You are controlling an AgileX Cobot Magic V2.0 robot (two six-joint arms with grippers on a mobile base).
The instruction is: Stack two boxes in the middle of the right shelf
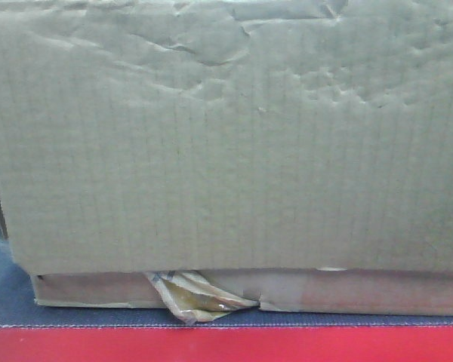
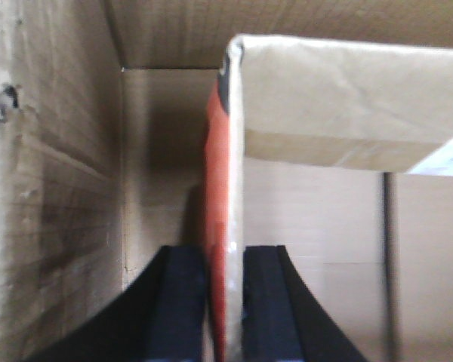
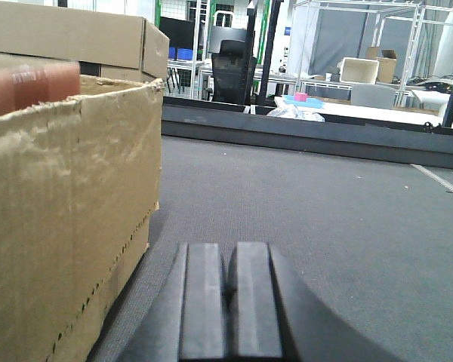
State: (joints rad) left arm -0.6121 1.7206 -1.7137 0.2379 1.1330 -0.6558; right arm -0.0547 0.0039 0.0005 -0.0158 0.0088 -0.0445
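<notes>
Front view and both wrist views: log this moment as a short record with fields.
front view: dented box fills the frame
tape scrap: crumpled, yellowish, at the box's bottom edge
under the box: dark mat with red edge
left gripper: shut on a red-faced cardboard flap, inside a box
right gripper: shut, empty, low near grey surface, with an open-topped box to its left
shelf: metal shelving in the background of the right wrist view

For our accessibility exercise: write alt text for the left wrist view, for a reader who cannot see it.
The left gripper pinches a cardboard flap with a red-orange edge between its black fingers, inside a brown cardboard box.
</notes>
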